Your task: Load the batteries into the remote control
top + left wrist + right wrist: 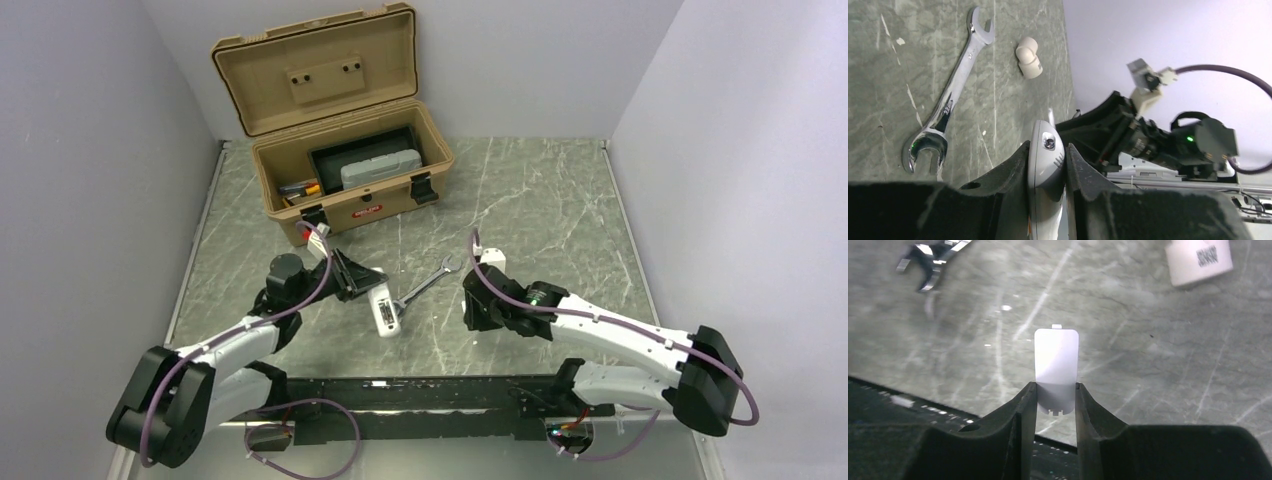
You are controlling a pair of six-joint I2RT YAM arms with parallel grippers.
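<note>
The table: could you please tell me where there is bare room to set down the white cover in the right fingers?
Widest bare patch: the table right of the toolbox, up to the right wall. A smaller one lies between the wrench and the black rail. Crowded around the remote control and wrench.

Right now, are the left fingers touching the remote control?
Touching. The left wrist view shows the left fingers clamping the remote control on both sides.

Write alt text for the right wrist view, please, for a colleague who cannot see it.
The right pincer grips a small white plastic cover between its fingertips, over a grey marbled table. A blurred wrench end shows top left.
</note>
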